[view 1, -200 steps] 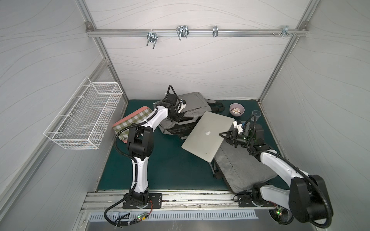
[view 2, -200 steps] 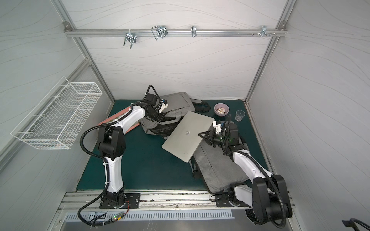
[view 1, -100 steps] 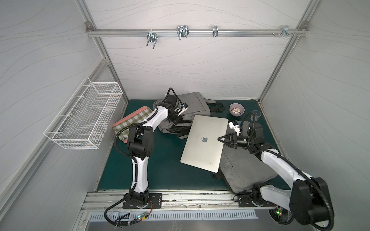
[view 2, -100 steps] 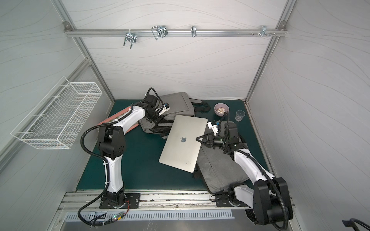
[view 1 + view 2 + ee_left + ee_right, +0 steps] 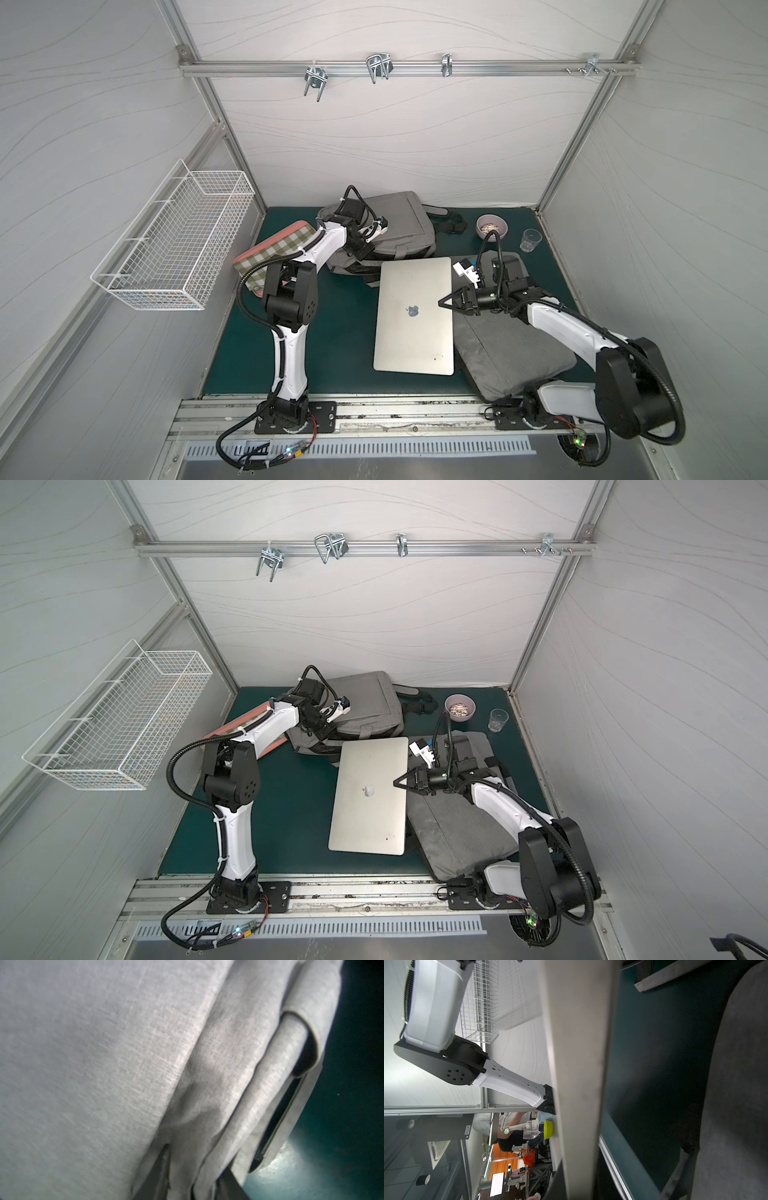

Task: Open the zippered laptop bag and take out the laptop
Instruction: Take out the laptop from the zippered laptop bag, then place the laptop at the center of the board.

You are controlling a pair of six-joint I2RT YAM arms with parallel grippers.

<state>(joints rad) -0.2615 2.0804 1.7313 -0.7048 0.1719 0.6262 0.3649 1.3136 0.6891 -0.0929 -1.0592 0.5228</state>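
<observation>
And the laptop [image 5: 413, 316] is clear of the laptop bag [image 5: 399, 224]! Lid shut, logo up, it lies out over the teal mat [image 5: 332, 332] in both top views. One long side overlaps the grey pad [image 5: 511, 353], and one short end sits just beside the bag's mouth. Whether the near end touches the mat, I can't tell.

The right gripper [image 5: 446, 302] has it, jaws closed narrow on the middle of that long side, fingertips just over the lid's margin. In the right wrist view the laptop [image 5: 579, 1064] runs edge-on straight through the frame, so the pinch looks square.

Now, how will this handle? It's a stiff, flat slab of smooth metal, probably hefty for a one-sided pinch (and slick where the fingers bite). Held at one edge, it will want to sag and twist on the far side. Mid-edge is the sensible place, because it balances the two ends. A flat, gentle set-down looks wiser than a carry, since a corner knock could do damage.

Over at the bag, the left gripper [image 5: 192, 1178] sits down in the soft grey fabric, its fingers [image 5: 160, 1169] apart astride a fold. I can't tell if they pinch or just straddle it. The bag is limp cloth and will slump wherever it's let go.
</observation>
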